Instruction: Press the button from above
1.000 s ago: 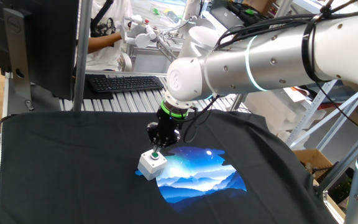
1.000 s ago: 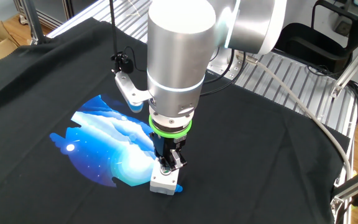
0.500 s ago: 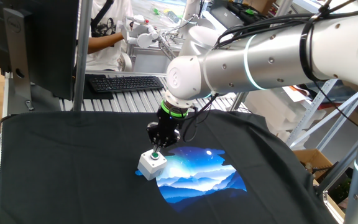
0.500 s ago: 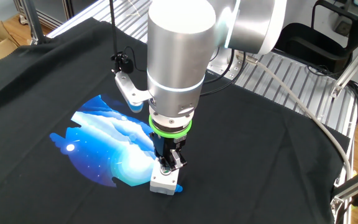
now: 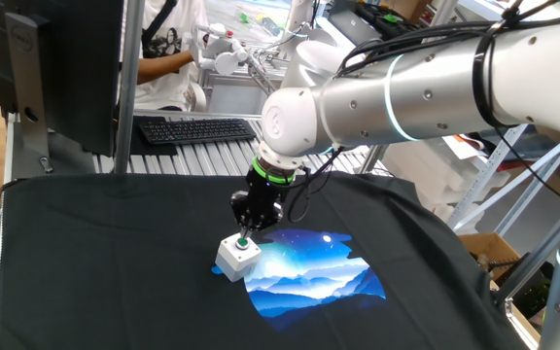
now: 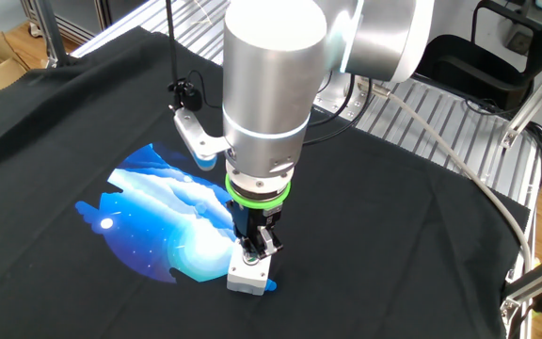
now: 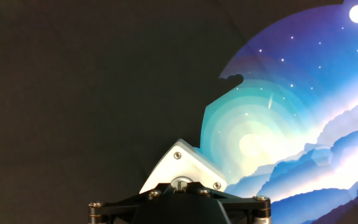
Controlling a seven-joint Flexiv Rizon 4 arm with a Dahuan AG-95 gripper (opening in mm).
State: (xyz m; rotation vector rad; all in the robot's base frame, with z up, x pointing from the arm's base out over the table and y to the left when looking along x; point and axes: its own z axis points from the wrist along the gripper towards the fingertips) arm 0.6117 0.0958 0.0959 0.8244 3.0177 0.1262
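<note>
The small light-grey box point(image 5: 231, 260) stands on the black cloth at the left edge of a blue printed picture. Its dark-green button point(image 5: 244, 244) shows on top, right under my fingertips. My gripper point(image 5: 243, 236) points straight down and its tips, shut together, touch the button. In the other fixed view the gripper point(image 6: 250, 252) stands on the box point(image 6: 247, 278) and partly hides the button. In the hand view only the box's far corner point(image 7: 180, 163) shows above the gripper point(image 7: 180, 184). The button is hidden there.
A black cloth point(image 5: 115, 262) with a blue landscape print point(image 5: 309, 272) covers the table. A keyboard point(image 5: 197, 128) and a dark monitor point(image 5: 56, 58) stand behind the table's far edge. A metal rack point(image 6: 440, 104) lies beyond the cloth in the other fixed view.
</note>
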